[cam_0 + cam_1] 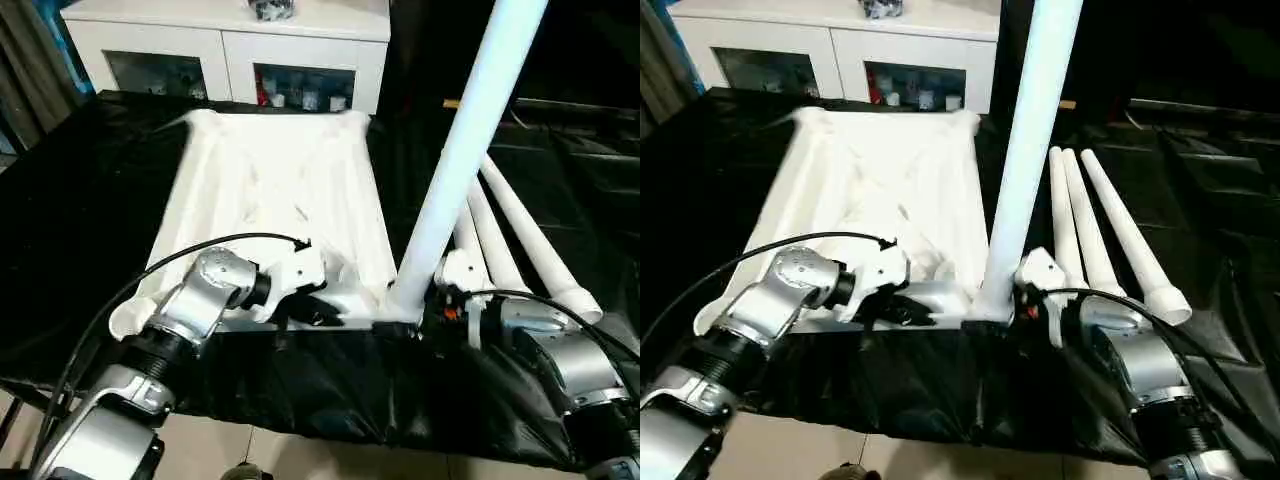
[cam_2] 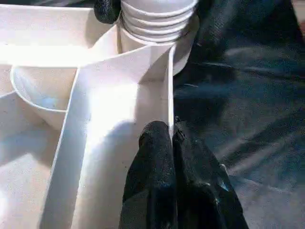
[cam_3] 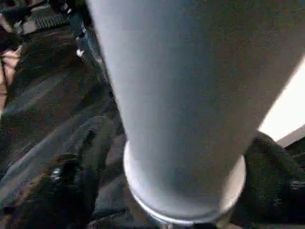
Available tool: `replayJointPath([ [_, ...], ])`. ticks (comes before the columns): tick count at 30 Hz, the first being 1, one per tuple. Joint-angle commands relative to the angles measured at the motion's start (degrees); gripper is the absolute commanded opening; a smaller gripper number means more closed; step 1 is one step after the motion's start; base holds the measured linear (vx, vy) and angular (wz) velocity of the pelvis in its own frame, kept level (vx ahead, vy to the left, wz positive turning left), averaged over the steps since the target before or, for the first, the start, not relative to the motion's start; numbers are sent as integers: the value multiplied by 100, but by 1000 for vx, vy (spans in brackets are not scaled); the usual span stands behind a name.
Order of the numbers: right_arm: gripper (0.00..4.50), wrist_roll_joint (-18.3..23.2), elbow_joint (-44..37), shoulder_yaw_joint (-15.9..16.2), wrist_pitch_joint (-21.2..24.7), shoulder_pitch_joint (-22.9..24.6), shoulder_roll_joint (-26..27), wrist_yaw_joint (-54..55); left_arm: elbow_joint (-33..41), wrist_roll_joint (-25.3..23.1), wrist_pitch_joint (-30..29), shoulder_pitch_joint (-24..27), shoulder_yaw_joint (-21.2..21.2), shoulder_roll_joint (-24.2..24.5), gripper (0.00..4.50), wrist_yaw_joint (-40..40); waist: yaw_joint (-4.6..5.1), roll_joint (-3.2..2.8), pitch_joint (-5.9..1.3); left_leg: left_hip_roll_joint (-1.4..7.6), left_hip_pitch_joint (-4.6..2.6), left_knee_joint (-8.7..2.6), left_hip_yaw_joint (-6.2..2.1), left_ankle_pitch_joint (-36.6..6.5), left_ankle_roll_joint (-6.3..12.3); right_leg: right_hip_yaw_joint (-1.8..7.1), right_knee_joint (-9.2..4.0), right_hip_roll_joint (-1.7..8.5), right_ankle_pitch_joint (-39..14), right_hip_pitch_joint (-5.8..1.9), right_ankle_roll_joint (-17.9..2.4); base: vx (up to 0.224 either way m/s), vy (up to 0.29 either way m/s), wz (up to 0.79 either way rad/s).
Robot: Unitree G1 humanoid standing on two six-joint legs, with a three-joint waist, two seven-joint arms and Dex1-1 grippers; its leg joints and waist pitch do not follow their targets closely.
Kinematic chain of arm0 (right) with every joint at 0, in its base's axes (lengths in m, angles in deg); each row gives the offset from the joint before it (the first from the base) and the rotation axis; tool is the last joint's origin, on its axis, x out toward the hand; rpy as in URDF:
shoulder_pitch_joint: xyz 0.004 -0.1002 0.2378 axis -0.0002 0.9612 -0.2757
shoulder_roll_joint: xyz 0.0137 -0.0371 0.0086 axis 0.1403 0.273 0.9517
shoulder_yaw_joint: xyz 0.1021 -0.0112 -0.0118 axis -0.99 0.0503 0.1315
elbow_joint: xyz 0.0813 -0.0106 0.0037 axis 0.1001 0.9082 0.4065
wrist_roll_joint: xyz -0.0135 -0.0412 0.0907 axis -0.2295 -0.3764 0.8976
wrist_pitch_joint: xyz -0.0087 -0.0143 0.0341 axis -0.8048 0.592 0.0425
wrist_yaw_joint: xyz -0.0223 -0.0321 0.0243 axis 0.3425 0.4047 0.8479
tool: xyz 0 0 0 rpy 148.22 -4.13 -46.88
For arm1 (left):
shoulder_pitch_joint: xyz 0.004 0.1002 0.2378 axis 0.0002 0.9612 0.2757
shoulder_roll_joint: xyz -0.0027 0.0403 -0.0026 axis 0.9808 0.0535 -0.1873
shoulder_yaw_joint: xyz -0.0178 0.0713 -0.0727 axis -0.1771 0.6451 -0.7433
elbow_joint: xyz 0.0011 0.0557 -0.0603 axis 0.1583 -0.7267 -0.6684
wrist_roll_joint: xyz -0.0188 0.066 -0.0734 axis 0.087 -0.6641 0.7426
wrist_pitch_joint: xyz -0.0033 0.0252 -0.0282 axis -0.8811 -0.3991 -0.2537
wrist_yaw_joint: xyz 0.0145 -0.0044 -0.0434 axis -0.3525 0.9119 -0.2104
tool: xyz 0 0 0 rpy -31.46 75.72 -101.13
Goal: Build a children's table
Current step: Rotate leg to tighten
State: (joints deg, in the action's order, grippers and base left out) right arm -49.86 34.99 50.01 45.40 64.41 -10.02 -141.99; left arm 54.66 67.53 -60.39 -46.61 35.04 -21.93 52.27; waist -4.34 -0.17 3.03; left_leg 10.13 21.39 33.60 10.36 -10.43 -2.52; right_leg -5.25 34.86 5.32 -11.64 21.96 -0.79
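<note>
The white plastic tabletop [image 1: 280, 190] looks light and stiff. The left gripper [image 2: 170, 143] pinches its thin near rim. The tall white tube leg [image 1: 455, 170] stands in the near right corner; its smooth base looks slippery. The right gripper [image 3: 157, 157] is wide open around it.

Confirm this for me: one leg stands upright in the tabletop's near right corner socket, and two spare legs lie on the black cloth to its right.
Not quite. The upright leg does stand in the near right corner socket of the tabletop, but three spare legs, not two, lie side by side on the black cloth to its right. The right eye view shows all three.
</note>
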Motion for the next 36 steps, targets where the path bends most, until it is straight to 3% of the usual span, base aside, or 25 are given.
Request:
replayJointPath([
  [1,351,0,-58,217,31,-29,40,-174,0,99,79,-65,191,-104,0,167,15,59,-311,375,-87,-418,-110,-1279,324,356,-473,430,-1271,-222,-1281,0,0,0],
  [5,328,83,-156,236,174,-5,39,-249,-32,138,103,-78,170,-84,0,272,5,54,-345,372,-70,-392,-109,-958,431,344,-406,416,-743,-248,-1402,0,0,0],
  [9,295,149,-257,292,296,112,102,-94,-215,131,184,-129,125,-77,0,235,-15,51,-362,364,-71,-369,-91,-832,512,340,-390,413,-559,-252,-1455,0,0,0],
  [12,280,56,-31,112,280,140,482,552,-270,159,-4,-143,5,-221,0,-38,-24,32,-338,372,-79,-398,-100,-1090,377,341,-433,428,-943,-242,-1395,0,0,0],
  [14,273,-5,69,24,265,134,646,848,-248,170,-105,-141,-31,-289,0,-147,-4,37,-309,362,-104,-430,-112,-1421,198,339,-493,436,-1488,-214,-1293,0,0,0],
  [17,272,-186,562,-269,276,-62,1269,2012,-258,119,-577,-199,-180,-657,0,-867,115,27,-288,344,-113,-464,-169,-1848,-98,321,-563,453,-2333,-199,-1037,0,0,0],
  [19,272,-233,758,-334,280,-166,1497,2426,-257,52,-735,-204,-202,-821,0,-1187,173,59,-280,341,-104,-467,-179,-1944,-109,316,-594,450,-2533,-187,-936,0,0,0],
  [22,271,-284,1069,-411,318,-401,2060,3268,-161,-1,-1003,-156,-246,-1168,0,-1745,250,71,-268,328,-98,-463,-175,-1968,-89,322,-617,436,-2555,-154,-927,0,0,0],
  [25,271,-378,1221,-418,319,-540,2341,3740,-70,-20,-1050,-84,-222,-1301,0,-1920,274,62,-269,316,-92,-467,-196,-2036,-81,309,-649,441,-2824,-149,-774,0,0,0],
  [28,271,-446,1387,-420,38,-675,2543,3885,32,-20,-1103,-4,-223,-1390,0,-2038,289,45,-282,319,-88,-474,-192,-2029,-82,320,-645,433,-2611,-142,-778,0,0,0],
  [29,327,-435,1395,-478,-15,-721,2568,3868,30,-46,-1085,7,-212,-1376,0,-2022,290,44,-286,319,-83,-477,-187,-2004,-60,324,-634,422,-2479,-149,-812,0,0,0],
  [33,361,-442,1342,-534,-56,-751,2463,3696,2,-76,-997,-2,-221,-1269,0,-1971,269,26,-303,335,-107,-471,-154,-1856,3,352,-587,405,-1902,-142,-1007,0,0,0],
  [34,385,-480,1308,-483,-113,-740,2372,3575,-11,-84,-896,-8,-217,-1216,0,-1933,256,16,-310,332,-92,-471,-149,-1766,23,353,-563,403,-1713,-162,-1067,0,0,0],
  [36,390,-476,1174,-434,-182,-678,2180,3272,3,-72,-696,4,-207,-1108,0,-1829,237,34,-324,331,-72,-464,-143,-1599,76,350,-535,405,-1463,-191,-1109,0,0,0],
])
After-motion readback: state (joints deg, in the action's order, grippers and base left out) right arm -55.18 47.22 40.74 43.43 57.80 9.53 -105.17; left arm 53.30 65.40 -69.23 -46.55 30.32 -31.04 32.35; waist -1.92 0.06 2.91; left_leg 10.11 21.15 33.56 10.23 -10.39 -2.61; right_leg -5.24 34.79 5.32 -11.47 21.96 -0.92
